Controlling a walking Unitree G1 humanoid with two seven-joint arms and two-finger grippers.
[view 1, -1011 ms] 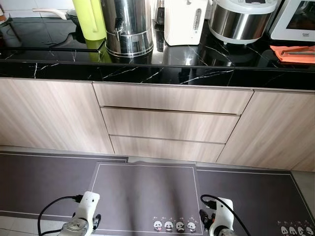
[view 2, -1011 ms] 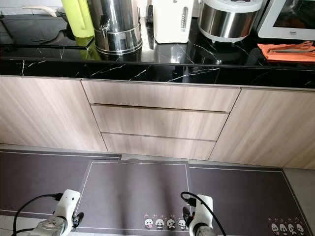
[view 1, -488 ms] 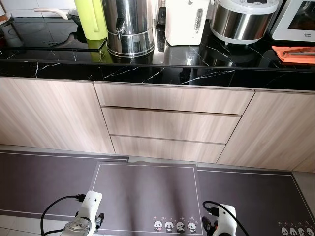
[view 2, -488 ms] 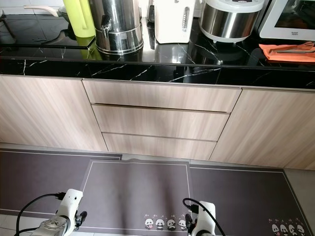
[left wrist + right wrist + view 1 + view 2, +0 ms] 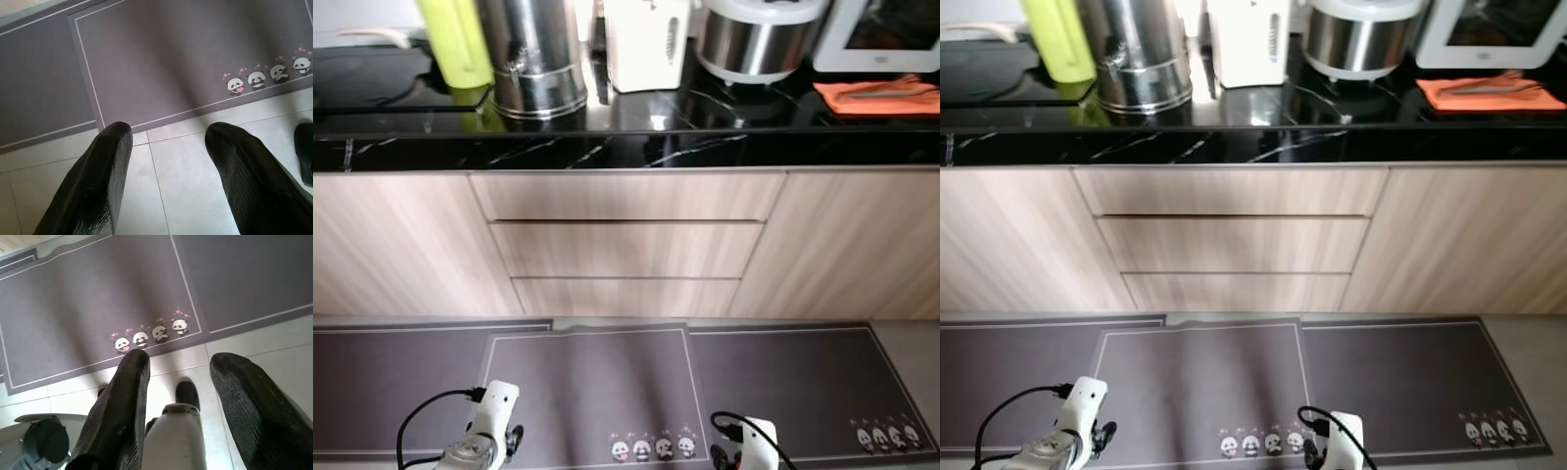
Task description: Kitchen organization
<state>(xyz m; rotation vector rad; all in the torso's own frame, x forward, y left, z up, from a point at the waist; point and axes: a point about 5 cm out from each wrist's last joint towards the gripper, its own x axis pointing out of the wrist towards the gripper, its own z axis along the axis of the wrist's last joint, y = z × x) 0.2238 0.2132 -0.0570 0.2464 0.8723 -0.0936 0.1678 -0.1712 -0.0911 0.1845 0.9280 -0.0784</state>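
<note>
Countertop appliances [image 5: 533, 54] cut off at top edge

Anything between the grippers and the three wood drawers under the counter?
Nothing visible. Both grippers hang high over the floor: left gripper open above the tile at the edge of the grey panda-print mat, right gripper open likewise. Between them and the three light wood drawers lies only the flat mat.

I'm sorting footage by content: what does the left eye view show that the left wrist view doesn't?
Left eye view alone: black marble counter, steel urn, lime-green jug, orange cloth, light wood drawers. Left wrist view alone: pale floor tiles and the open left tool close up. Both: the grey panda-print mat.
</note>
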